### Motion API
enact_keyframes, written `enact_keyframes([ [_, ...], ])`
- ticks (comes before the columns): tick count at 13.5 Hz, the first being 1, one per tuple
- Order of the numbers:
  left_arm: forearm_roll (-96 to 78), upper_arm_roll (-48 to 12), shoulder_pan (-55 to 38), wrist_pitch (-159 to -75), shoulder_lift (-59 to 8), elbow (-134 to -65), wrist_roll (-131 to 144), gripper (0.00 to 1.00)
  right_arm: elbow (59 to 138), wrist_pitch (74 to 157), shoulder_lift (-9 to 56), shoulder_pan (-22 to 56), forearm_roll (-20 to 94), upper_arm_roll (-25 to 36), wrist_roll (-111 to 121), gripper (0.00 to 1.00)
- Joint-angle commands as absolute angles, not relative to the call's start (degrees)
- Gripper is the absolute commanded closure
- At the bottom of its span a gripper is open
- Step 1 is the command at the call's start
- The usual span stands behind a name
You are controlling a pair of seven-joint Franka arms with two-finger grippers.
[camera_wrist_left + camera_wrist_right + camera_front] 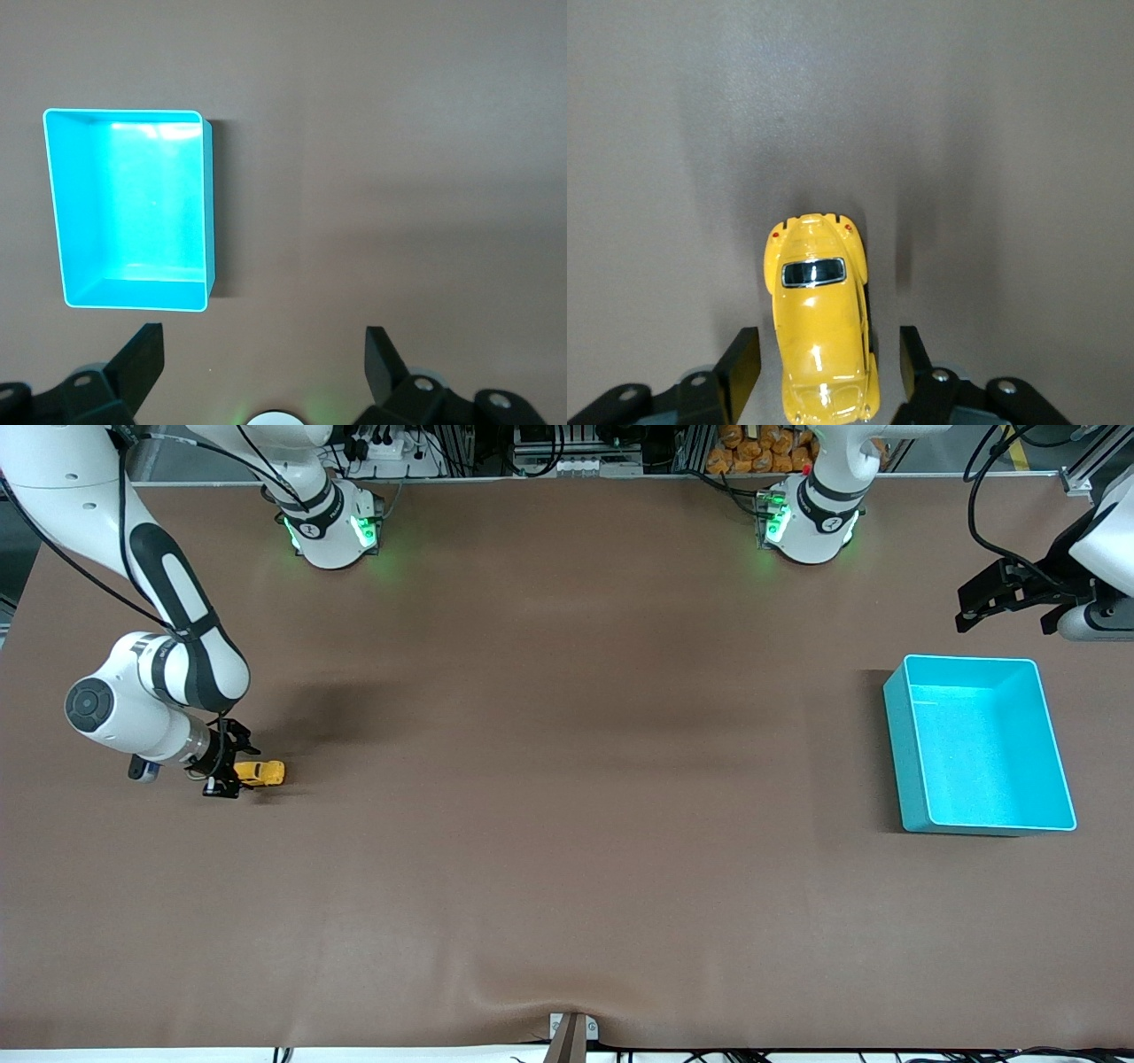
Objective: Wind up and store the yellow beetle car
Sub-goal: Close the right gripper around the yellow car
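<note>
Right pincer [232, 772] sits low at the right arm's end of the brown surface [567, 824], its fingers [742, 359] spread on either side of the yellow beetle car [260, 773], with a gap showing on both sides. Left pincer [1010, 598] waits, spread wide, over the surface beside the cyan bin [902, 744] near the left arm's end.
</note>
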State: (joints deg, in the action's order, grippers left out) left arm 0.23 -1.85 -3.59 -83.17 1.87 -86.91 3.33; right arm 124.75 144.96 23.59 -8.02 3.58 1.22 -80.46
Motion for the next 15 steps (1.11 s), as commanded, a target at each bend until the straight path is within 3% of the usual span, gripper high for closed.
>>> enact_keyframes([
  [1,-1.1,-1.6,-3.5,-83.4,2.8,-87.1,2.7,0.00,125.8,145.3,22.9,-8.3,4.2,1.0,-81.2,0.37],
  [5,-1.1,-1.6,-3.5,-83.4,2.8,-87.1,2.7,0.00,125.7,145.2,22.9,-8.3,4.2,1.0,-81.3,0.45],
  [6,-1.1,-1.6,-3.5,-83.4,2.8,-87.1,2.7,0.00,125.7,145.3,22.9,-8.3,4.2,1.0,-81.4,0.56],
  [7,-1.1,-1.6,-3.5,-83.4,2.8,-87.1,2.7,0.00,125.7,145.5,23.2,-8.3,4.1,1.1,-81.4,0.76],
  [15,-1.0,-1.6,-3.5,-83.4,2.8,-87.1,2.7,0.00,125.4,146.4,24.2,-9.7,4.0,1.1,-81.6,0.78],
])
